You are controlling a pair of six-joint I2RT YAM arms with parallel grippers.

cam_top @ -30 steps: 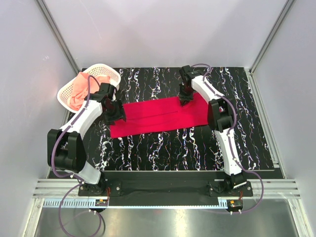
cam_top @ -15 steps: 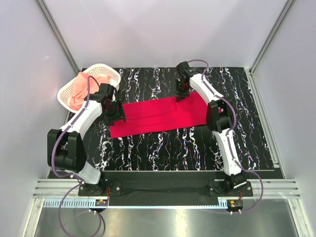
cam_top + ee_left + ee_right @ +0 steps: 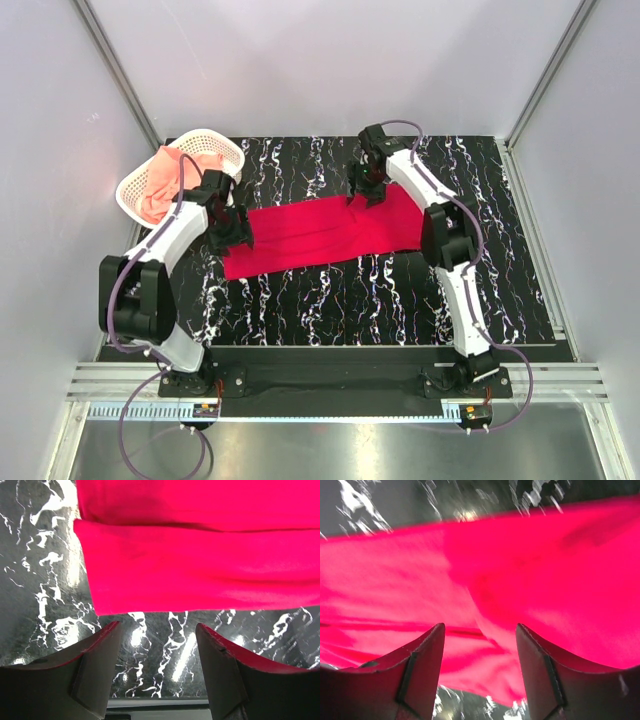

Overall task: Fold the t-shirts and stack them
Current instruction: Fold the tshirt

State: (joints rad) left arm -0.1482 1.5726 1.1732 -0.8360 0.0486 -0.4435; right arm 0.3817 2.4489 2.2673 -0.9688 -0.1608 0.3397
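While left jaws and right jaws both gape empty, the red t-shirt (image 3: 310,233) lies on the table (image 3: 350,300): its end just ahead of the left pair, its cloth beneath the right.

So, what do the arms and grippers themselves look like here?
The left arm and right arm have white shells with black joints. A thin purple cable loops along each. The left gripper and right gripper are black, with dark wedge-shaped fingers. No markings are visible.
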